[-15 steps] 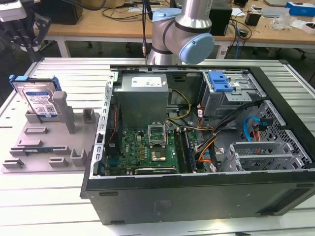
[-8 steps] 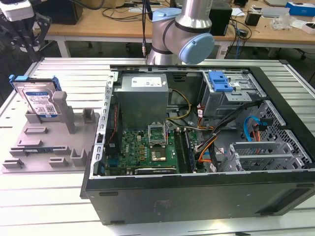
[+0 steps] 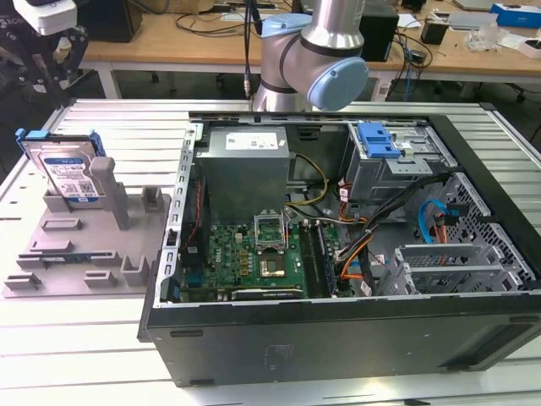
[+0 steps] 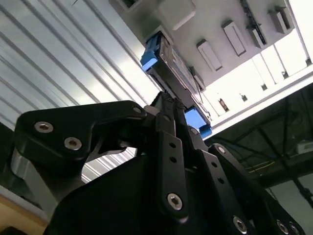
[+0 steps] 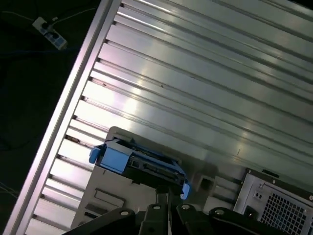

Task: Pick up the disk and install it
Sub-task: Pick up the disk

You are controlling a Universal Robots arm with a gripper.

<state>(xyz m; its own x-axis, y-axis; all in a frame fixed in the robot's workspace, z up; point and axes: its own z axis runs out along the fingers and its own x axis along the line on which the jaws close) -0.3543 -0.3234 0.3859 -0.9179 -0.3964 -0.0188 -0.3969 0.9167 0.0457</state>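
The disk (image 3: 69,173) stands on edge in a grey fixture (image 3: 80,249) at the exterior view's left; it is a silver drive with a white-and-blue label and a blue frame. My gripper (image 3: 51,46) hangs above and behind it, apart from it, with nothing in its grasp. In both wrist views the black fingertips (image 4: 168,105) (image 5: 161,198) lie together, shut, and point toward the disk (image 4: 168,63) (image 5: 142,164) some way off.
An open computer case (image 3: 338,330) lies on the slatted aluminium table (image 3: 118,127) beside the fixture. Inside are a grey metal box (image 3: 245,165), a green board (image 3: 254,258), cables, and a drive cage with a blue latch (image 3: 376,139). Cluttered desks stand behind.
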